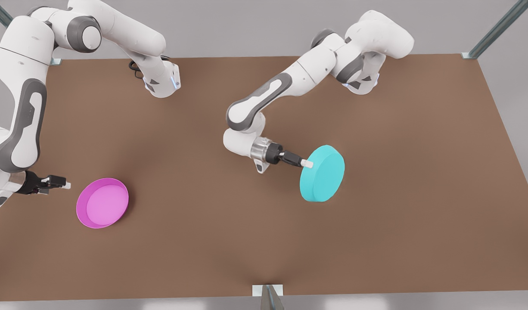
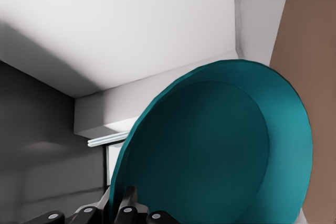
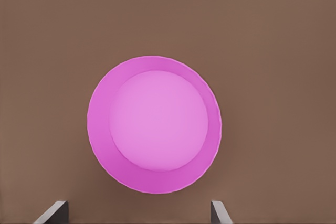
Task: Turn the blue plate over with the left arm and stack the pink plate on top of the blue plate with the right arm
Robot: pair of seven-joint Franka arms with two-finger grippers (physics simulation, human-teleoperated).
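The blue plate (image 1: pixel 323 173) hangs tilted on edge above the table at the front view's centre right, its plain base turned toward the camera. My left gripper (image 1: pixel 306 163) is shut on its rim. In the left wrist view the plate's hollow inside (image 2: pixel 220 156) faces the camera, with the dark fingers (image 2: pixel 126 211) clamped at its edge. The pink plate (image 1: pixel 102 202) lies upright on the table at the front view's left, its lighter inside up. My right gripper (image 1: pixel 66 185) hovers just beside it, apart from the rim, open. In the right wrist view the pink plate (image 3: pixel 154 123) lies beyond the spread right gripper (image 3: pixel 137 214).
The brown table (image 1: pixel 229 232) runs wide between the two plates. Metal frame posts (image 1: pixel 496 30) stand at the far corners, and a bracket (image 1: pixel 267 293) sits at the middle of the near edge. A black cable (image 1: pixel 135 69) loops by an arm at the back.
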